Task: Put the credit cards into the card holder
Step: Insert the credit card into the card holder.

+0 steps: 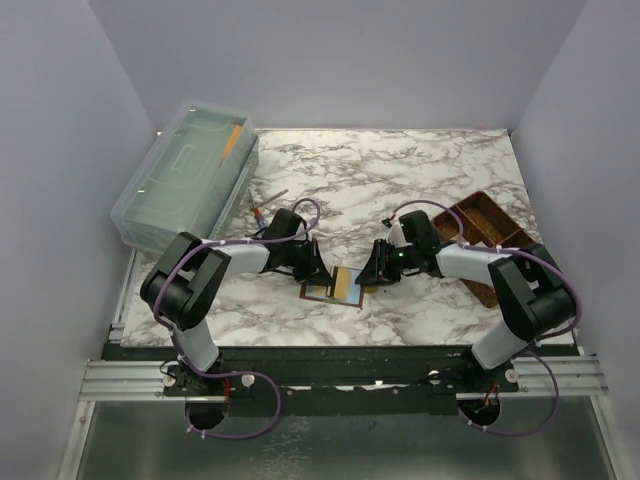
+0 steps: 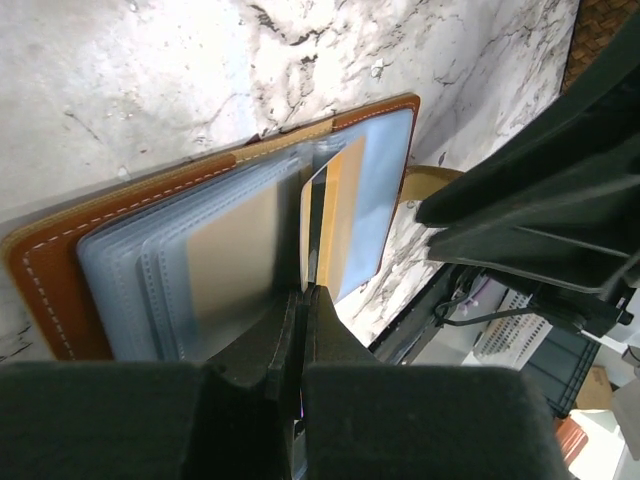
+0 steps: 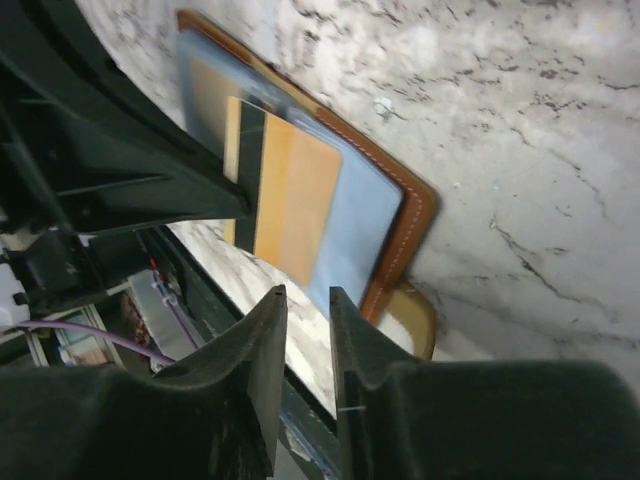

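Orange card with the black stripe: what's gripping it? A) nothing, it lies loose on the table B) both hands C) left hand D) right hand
C: the left wrist view shows the left hand pinched shut on the edge of the orange card over the open card holder, while the right hand has an empty gap between its fingers.

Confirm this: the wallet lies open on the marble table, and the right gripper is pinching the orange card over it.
Wrong arm. The left gripper is pinching the orange card, as the left wrist view shows; the right gripper holds nothing. The rest stands: the wallet lies open on the marble table.
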`<state>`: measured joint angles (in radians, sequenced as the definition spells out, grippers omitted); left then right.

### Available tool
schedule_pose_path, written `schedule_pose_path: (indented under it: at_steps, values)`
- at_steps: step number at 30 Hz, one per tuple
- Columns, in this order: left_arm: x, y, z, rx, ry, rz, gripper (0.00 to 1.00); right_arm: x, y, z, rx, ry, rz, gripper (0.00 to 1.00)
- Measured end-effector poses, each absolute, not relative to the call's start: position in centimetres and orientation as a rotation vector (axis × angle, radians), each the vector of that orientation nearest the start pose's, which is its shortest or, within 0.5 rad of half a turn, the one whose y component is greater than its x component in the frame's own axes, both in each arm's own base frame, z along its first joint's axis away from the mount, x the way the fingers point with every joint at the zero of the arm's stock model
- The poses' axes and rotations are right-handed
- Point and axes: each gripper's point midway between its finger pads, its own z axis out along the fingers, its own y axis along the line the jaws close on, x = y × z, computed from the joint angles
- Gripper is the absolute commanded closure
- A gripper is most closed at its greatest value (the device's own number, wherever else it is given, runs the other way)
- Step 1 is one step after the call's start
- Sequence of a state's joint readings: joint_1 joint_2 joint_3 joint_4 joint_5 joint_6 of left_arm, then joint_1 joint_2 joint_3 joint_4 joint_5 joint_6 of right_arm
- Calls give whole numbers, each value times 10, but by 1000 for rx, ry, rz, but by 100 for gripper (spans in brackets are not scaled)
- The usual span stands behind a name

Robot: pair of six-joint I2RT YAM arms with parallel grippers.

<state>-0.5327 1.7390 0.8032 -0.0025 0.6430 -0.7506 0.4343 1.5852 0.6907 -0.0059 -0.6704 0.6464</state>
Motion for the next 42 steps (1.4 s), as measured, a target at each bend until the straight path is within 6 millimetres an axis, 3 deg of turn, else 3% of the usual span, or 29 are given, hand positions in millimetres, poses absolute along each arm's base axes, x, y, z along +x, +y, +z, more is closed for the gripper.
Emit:
schedule_pose_path:
  at_steps: [5, 14, 19, 23, 27, 34, 38, 42]
  values:
    - [235, -295, 34, 12, 2742, -1245, 100, 228, 256, 28, -12, 2708, 1254, 90]
    - [231, -309, 30, 36, 2731, -1213, 100, 230, 267, 24, -12, 2692, 1285, 92]
    - [231, -311, 29, 42, 2747, -1200, 94, 230, 263, 24, 7, 2702, 1240, 85]
    - [232, -310, 28, 50, 2755, -1182, 91, 229, 253, 25, 35, 2724, 1144, 72]
    - [231, -310, 28, 65, 2757, -1166, 91, 227, 246, 27, 36, 2735, 1086, 72]
    - [231, -312, 28, 77, 2769, -1156, 93, 226, 245, 22, 44, 2747, 1074, 92]
    - [229, -319, 28, 101, 2792, -1146, 91, 228, 247, 19, 48, 2754, 1100, 94]
    - [229, -318, 28, 107, 2800, -1130, 79, 228, 248, 20, 47, 2753, 1124, 94]
